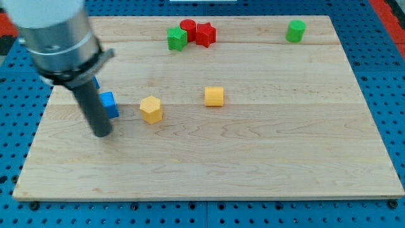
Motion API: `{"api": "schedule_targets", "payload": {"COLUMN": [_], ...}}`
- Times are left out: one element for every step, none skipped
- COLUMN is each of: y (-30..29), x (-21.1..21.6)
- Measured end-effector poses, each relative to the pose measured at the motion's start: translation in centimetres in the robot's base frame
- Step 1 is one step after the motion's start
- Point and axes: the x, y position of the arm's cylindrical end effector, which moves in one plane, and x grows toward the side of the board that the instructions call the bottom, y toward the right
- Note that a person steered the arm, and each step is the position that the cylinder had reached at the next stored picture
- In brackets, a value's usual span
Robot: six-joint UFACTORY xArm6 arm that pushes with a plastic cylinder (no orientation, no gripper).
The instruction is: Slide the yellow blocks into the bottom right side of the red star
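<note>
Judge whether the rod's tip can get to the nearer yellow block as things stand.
Probably yes. My tip sits left of the nearer yellow block, slightly lower in the view, with bare board between them. The blue block lies above that path, beside the rod.

You see a board point(266, 158) of pale, smooth wood with fine grain lines. The yellow blocks point(151, 109) point(214, 96) and the red star point(205, 33) look like smooth, matt painted pieces. The rod point(95, 111) is dark and matt; the part above it point(57, 35) is shiny grey metal.
</note>
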Motion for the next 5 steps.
{"api": "schedule_targets", "payload": {"y": [-3.3, -1.4, 10.7, 19.1, 21.7], "x": [-1.8, -3.3, -2.3, -2.3, -4.6]}}
